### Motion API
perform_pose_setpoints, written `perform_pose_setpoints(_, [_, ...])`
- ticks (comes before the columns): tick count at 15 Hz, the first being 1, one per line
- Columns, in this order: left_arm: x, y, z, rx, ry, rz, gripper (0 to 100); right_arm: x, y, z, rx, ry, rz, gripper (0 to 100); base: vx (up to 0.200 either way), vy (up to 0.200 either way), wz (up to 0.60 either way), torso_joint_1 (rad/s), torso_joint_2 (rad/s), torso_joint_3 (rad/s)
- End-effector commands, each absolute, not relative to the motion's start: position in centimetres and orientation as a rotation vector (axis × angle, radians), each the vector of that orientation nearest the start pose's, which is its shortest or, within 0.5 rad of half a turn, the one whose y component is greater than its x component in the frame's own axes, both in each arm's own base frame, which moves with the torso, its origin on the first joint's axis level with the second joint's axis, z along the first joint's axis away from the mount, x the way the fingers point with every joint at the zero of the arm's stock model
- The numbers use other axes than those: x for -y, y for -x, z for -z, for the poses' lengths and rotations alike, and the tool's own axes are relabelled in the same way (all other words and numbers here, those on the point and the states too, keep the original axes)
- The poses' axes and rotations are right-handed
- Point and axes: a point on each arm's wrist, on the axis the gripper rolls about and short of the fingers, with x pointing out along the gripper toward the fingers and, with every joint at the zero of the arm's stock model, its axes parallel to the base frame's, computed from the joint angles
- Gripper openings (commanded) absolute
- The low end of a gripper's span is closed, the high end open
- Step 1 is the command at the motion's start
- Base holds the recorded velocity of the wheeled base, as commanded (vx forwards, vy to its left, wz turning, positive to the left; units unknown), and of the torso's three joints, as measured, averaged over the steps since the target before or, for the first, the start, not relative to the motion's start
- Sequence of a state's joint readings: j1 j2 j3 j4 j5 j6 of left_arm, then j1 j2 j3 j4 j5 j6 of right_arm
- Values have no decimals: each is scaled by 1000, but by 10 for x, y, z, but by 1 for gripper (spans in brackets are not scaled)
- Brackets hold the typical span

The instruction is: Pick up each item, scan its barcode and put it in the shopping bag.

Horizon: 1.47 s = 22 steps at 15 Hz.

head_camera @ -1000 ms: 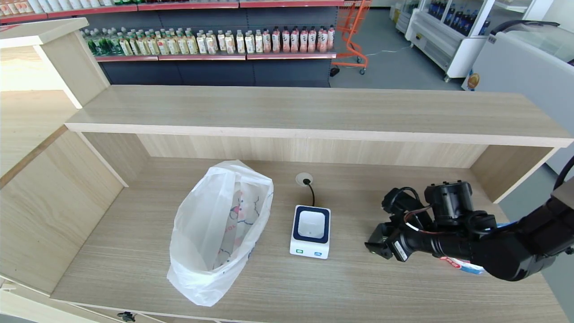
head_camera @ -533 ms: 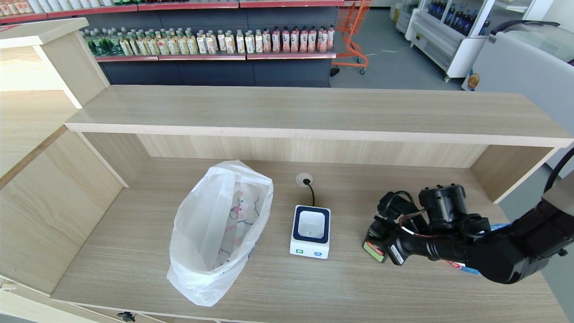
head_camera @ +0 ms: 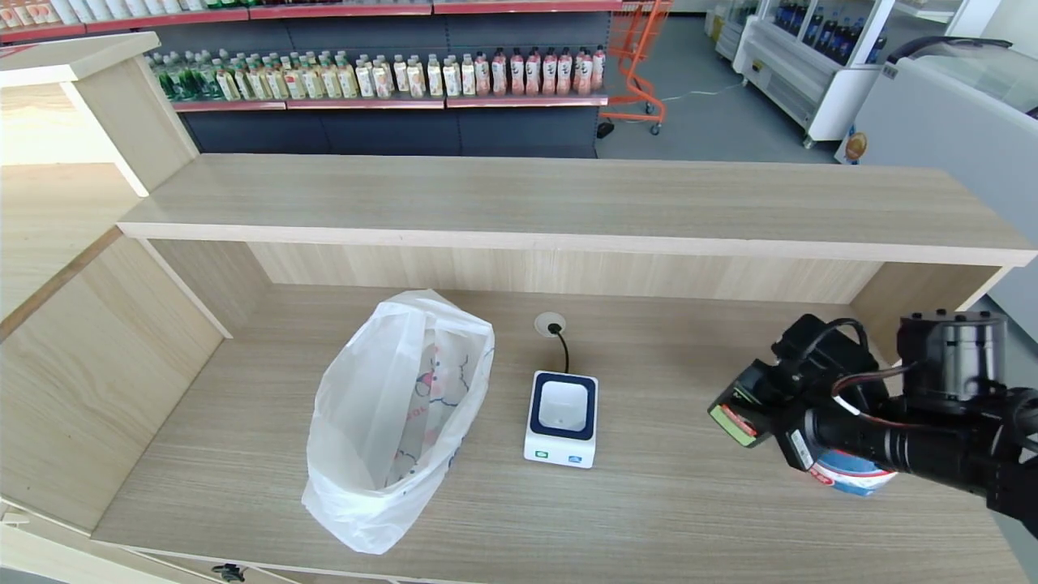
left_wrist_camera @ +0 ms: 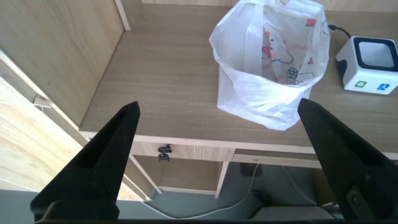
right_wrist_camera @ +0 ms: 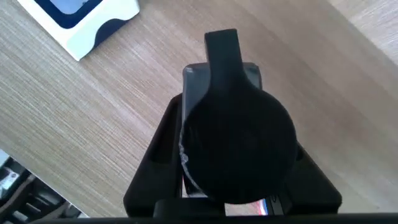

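The right pincer (head_camera: 748,399) is clamped on a small green-and-red pack (head_camera: 731,419) over the desk (head_camera: 649,519), at 3 o'clock from the scanner (head_camera: 561,418). The shopping bag (head_camera: 381,422) stands at the scanner's 9 o'clock. The left pincer (left_wrist_camera: 219,107) gapes wide, empty.

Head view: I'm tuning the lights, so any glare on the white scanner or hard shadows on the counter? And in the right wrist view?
Head view: even light, no strong glare on the white, blue-topped barcode scanner, only faint shadows on the light wooden counter. Right wrist view: the right gripper darkly covers its small held box.
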<state>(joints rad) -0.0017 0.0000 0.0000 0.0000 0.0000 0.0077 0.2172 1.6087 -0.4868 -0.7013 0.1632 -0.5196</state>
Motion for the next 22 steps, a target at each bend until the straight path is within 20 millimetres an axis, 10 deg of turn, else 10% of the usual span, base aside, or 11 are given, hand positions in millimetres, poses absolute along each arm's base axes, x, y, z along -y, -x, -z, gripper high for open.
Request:
perform_pose_setpoints(1, [0,23,-76,-2,-8,2,100,-36,-177,-157,-77,784,-422,0,0,0,0,0,0,0])
perform_pose_setpoints(11, [0,23,-76,-2,-8,2,100,-58,-128,-128,968,2008,-1130,0,0,0,0,0,0,0])
perform_pose_setpoints(15, [0,23,-75,0,-8,2,100,-59,-122,-132,1350,2072,-1041,0,0,0,0,0,0,0])
perform_pose_setpoints(22, [0,23,-76,-2,-8,2,100,-55,-108,-142,1418,2082,-951,0,0,0,0,0,0,0])
